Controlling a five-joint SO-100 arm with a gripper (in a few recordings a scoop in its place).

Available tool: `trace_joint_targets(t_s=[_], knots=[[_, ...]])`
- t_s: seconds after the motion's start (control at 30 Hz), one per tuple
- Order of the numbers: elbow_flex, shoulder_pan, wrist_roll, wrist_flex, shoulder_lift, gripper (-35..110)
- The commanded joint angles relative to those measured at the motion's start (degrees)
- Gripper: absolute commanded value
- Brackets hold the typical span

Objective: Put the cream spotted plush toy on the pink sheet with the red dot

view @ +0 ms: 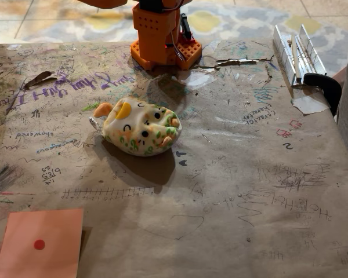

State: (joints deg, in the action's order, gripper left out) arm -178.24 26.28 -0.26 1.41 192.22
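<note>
**Fixed view: plush lies apart from sheet**

The rounded cream plush toy with green and orange spots lies mid-surface on scribbled brown paper. The salmon-pink square sheet with a red dot sits well apart, lower left. Orange arm base stands behind; the jaws' state cannot be told.

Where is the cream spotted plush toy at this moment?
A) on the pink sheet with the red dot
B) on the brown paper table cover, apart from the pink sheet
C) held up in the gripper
B: the cream spotted plush toy lies on the scribbled brown paper, well apart from the pink sheet with the red dot.
</note>
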Motion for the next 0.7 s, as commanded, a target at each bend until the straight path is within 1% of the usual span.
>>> trace_joint_targets(t_s=[0.0,0.13,0.2,0.23,0.3,0.37,0.43,0.5,0.57,0.63,0.67], knots=[[0.3,0.5,-2.3,-6.4,-3.5,0],[0.3,0.7,-5.3,-17.1,-14.5,0],[1.8,-1.3,-12.6,-20.2,-22.3,3],[3.7,-3.4,-18.9,-18.5,-27.2,2],[7.9,-9.1,-35.2,-11.6,-37.7,16],[9.6,-12.9,-52.7,-4.8,-46.2,26],[6.9,-14.2,-65.4,-4.2,-51.2,35],[5.4,-14.9,-74.9,-2.5,-54.9,40],[6.6,-15.2,-80.5,0.8,-59.2,43],[11.0,-14.8,-84.3,8.6,-63.2,44],[14.2,-14.2,-86.5,15.1,-64.9,44]])
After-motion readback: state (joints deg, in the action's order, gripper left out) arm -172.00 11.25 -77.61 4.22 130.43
